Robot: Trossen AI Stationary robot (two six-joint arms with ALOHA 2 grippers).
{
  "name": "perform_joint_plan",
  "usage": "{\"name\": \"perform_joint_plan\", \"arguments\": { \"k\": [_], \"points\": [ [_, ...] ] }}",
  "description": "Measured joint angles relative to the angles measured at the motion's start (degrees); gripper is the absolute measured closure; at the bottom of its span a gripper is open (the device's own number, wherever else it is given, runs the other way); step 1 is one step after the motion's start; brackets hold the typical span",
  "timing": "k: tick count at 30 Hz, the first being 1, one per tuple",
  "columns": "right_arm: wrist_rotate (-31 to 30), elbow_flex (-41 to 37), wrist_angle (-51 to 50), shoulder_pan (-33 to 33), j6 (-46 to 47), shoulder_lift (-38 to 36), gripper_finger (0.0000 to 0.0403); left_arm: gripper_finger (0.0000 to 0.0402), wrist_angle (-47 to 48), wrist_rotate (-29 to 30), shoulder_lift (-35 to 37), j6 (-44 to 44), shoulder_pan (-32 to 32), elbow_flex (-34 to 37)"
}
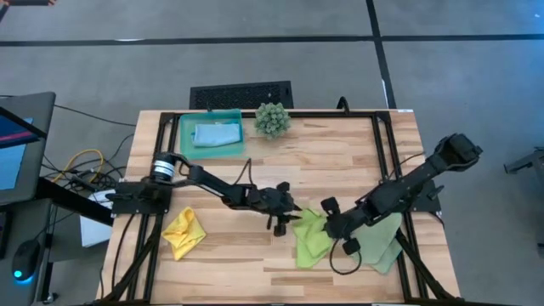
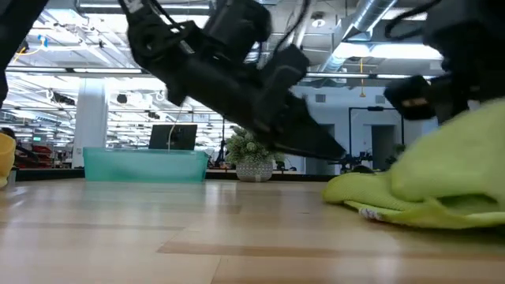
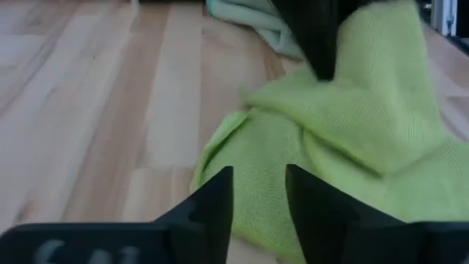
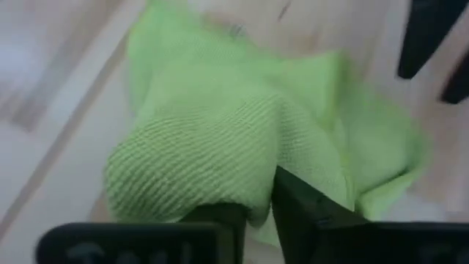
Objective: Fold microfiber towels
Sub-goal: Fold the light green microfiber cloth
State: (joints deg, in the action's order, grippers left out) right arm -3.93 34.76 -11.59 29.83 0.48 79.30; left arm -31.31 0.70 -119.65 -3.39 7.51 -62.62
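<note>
Right gripper (image 1: 333, 223) is pinched onto the lime green towel (image 1: 312, 238), whose cloth bunches up between its two dark fingers in the right wrist view, lifted into a hump while the rest of it lies rumpled on the wooden table (image 1: 340, 161) near the front middle. Left gripper (image 1: 280, 223) sits low just at that towel's left edge; its fingers (image 3: 220, 202) stand a narrow gap apart with nothing between them, the cloth lying just beyond their tips. The two grippers are close together over the same towel, and in the left wrist view the right arm's dark finger blocks part of the cloth. Four towels are visible in all: the lime green one being worked, a pale sage green towel (image 1: 387, 242) lying partly under the right arm just to the right, a yellow towel (image 1: 184, 232) crumpled well apart near the front left, and a light blue towel (image 1: 217, 134) lying inside the teal tray (image 1: 184, 140) at the back left. One spiky green plant (image 1: 272, 119) stands just beside the tray at the back edge. One tray, one plant, two arms.
</note>
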Motion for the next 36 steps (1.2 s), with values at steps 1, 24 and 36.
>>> {"name": "perform_joint_plan", "arguments": {
  "k": [1,24,36],
  "points": [
    [1.42,-0.02,0.93,-0.11,-0.14,1.08,0.0300,0.0275,0.03,0.03,-1.04,-0.16,0.00,-1.07],
    [-22.86,0.35,-7.03,12.01,9.50,-12.16,0.0218,0.0393,25.22,14.82,-10.29,1.16,0.74,-21.74],
    [-35.46,0.35,-11.63,10.86,17.56,-11.14,0.0247,0.0401,33.34,48.12,-1.91,21.16,10.97,-30.24]
  ]
}}
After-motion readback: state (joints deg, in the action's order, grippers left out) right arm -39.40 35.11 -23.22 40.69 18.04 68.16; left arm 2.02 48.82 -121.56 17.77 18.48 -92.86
